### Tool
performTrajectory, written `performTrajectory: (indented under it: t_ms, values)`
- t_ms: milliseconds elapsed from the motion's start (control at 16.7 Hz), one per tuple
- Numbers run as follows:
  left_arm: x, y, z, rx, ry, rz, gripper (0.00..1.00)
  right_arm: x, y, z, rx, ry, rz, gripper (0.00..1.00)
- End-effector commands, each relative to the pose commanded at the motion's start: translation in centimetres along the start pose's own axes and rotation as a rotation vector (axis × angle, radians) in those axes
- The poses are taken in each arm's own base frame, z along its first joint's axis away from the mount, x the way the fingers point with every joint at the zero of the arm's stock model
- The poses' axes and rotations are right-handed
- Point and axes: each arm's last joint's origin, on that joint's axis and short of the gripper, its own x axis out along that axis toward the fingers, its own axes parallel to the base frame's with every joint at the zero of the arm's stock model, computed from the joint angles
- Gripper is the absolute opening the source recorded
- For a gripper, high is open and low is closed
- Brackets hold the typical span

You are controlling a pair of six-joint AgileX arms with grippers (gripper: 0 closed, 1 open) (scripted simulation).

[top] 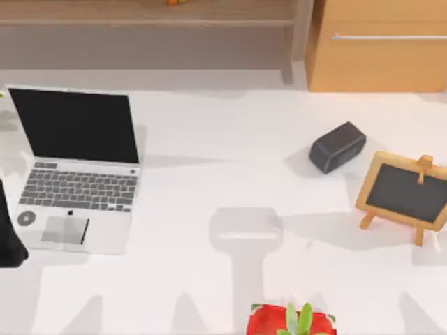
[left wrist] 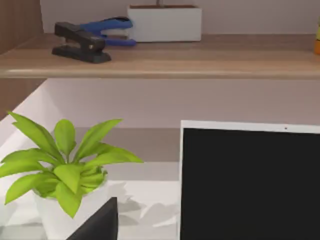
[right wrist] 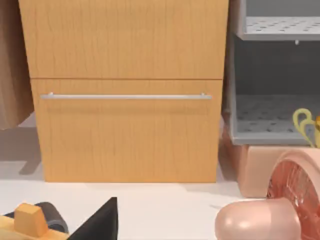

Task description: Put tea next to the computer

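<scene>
I think the tea is light and squashy, so hold its sides softly; I cannot tell if the left pincer (left wrist: 100, 224) or right pincer (right wrist: 100, 222) is open.

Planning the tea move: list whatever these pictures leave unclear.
- Top view: plant in a red pot, cut off by the bottom edge.
- Top view: blackboard easel, right end cut off by the picture's edge.
- Top view: dark shape beside the computer, cut off at the left edge; cannot tell what it is.
- Right wrist view: pink fan, cut off by the edge.
</scene>
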Motion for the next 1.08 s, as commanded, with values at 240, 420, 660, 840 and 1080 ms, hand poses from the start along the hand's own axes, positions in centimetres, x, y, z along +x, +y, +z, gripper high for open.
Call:
performTrajectory:
  t_ms: [240, 420, 660, 840, 1080]
  values:
    - [0.2, 0.1, -0.6, 0.014, 0.037, 0.005, 1.00, 0.0, 0.0, 0.0, 0.000, 0.000, 0.000, 1.00]
    - [0.7, 0.6, -2.3, 0.040, 0.152, 0.014, 1.00, 0.0, 0.0, 0.0, 0.000, 0.000, 0.000, 1.00]
    - [1.2, 1.7, -4.7, 0.029, 0.314, 0.008, 1.00, 0.0, 0.0, 0.0, 0.000, 0.000, 0.000, 1.00]
    - [1.4, 2.8, -5.8, -0.009, 0.397, -0.003, 1.00, 0.0, 0.0, 0.0, 0.000, 0.000, 0.000, 1.00]
    - [1.7, 4.8, -6.4, -0.072, 0.430, -0.016, 1.00, 0.0, 0.0, 0.0, 0.000, 0.000, 0.000, 1.00]
